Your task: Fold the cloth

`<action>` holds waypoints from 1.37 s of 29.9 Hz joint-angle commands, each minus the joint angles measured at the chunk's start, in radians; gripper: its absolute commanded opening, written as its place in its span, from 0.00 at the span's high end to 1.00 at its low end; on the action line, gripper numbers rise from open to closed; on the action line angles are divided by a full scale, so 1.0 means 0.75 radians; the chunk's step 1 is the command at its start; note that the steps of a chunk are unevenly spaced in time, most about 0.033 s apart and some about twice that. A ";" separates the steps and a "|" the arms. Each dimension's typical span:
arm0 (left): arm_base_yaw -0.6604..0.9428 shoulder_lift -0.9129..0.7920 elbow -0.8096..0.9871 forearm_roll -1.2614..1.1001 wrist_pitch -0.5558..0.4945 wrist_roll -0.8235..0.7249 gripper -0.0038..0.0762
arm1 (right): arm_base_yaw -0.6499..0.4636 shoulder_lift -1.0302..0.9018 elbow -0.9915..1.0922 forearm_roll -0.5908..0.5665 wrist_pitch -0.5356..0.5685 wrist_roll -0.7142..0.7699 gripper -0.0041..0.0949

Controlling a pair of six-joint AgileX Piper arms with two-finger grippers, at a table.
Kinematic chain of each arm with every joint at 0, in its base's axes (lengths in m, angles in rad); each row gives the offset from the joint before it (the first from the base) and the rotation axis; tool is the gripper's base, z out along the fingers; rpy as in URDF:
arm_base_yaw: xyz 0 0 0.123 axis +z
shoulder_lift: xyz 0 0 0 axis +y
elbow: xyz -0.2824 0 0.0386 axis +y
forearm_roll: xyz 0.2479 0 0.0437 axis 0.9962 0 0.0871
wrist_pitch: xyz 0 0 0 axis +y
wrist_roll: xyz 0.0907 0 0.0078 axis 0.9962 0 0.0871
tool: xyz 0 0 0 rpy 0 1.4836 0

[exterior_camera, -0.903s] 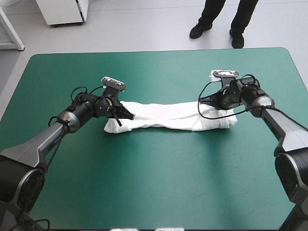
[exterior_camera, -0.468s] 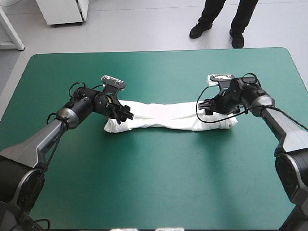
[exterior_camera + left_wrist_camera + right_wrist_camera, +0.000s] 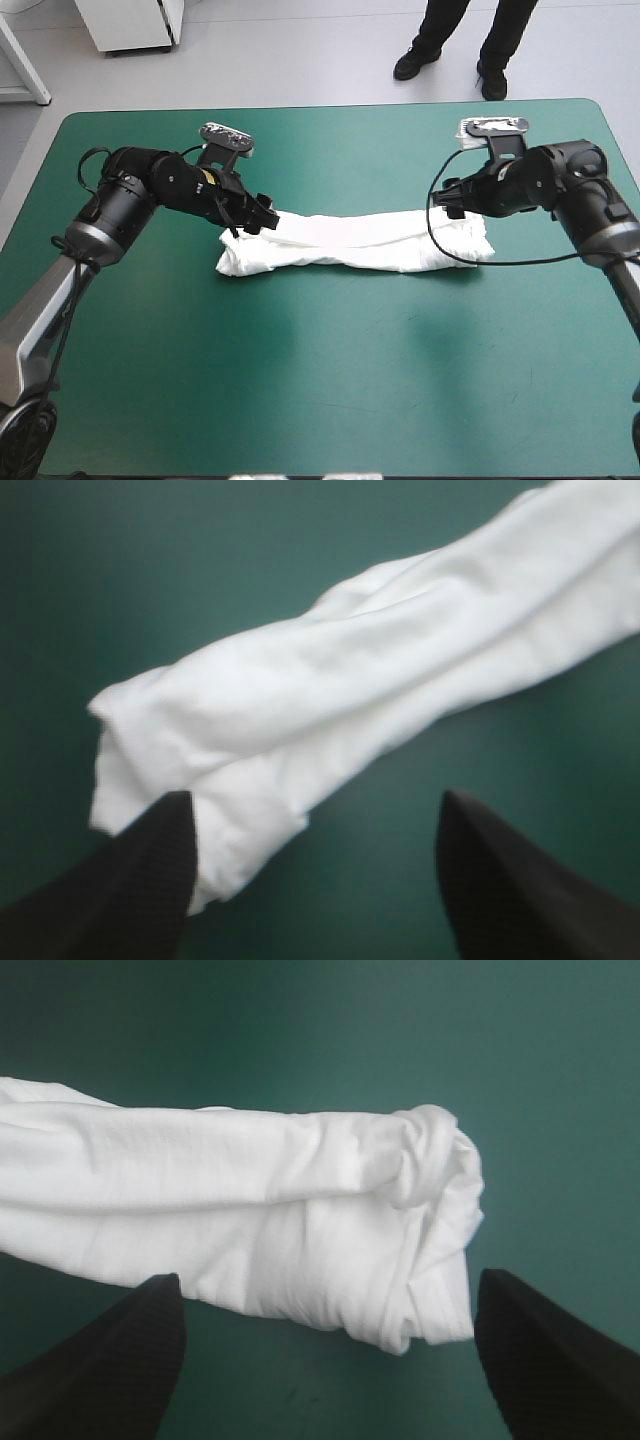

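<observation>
Between the black fingers of the left gripper, which stand wide apart and hold nothing, shows mostly bare teal-green cover. One fingertip overlaps the ragged corner of the T-shirt, whose end lies ahead of that finger and slants away from it. The right gripper is likewise spread wide and empty. The T-shirt's other end, a thick rolled lip with loose layers under it, lies just ahead of the gap and nearer one finger. Farther out, the high view shows the garment as a long narrow band across the middle of the table, pinched and slightly twisted at its waist, with one gripper hovering at each end. The step in hand looks like rising away from both ends after laying down a fold. To take both ends well for any next fold, the left gripper should probably shift sideways until the whole width of its end sits between the fingers, since a bite from where it hangs would catch only the corner. The right should reach past the rolled lip so that every layer is caught. Both grasps are best closed at the same height, because an uneven lift would likely deepen the twist at the waist.
</observation>
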 commanded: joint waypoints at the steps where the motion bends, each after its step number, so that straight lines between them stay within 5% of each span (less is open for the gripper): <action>1: -0.063 -0.095 -0.070 -0.185 -0.032 0.125 0.68 | -0.009 -0.140 -0.044 -0.131 0.015 0.067 0.20; 3: -0.094 -0.098 -0.083 -0.239 -0.040 0.206 0.95 | -0.009 -0.179 -0.044 -0.226 0.069 0.113 0.20; 9: -0.131 -0.031 -0.091 -0.375 -0.154 0.336 0.96 | -0.013 -0.257 -0.044 -0.426 0.234 0.186 0.20; 15: -0.128 0.186 -0.160 -0.466 -0.121 0.420 0.96 | -0.133 -0.266 -0.041 -0.384 0.232 0.195 0.21; 22: -0.128 0.408 -0.274 -0.490 -0.081 0.423 0.96 | -0.314 -0.243 -0.039 -0.151 0.100 0.120 0.21; 41: -0.156 0.745 -0.417 -0.470 -0.070 0.376 0.96 | -0.399 0.197 -0.039 0.457 0.082 -0.246 0.21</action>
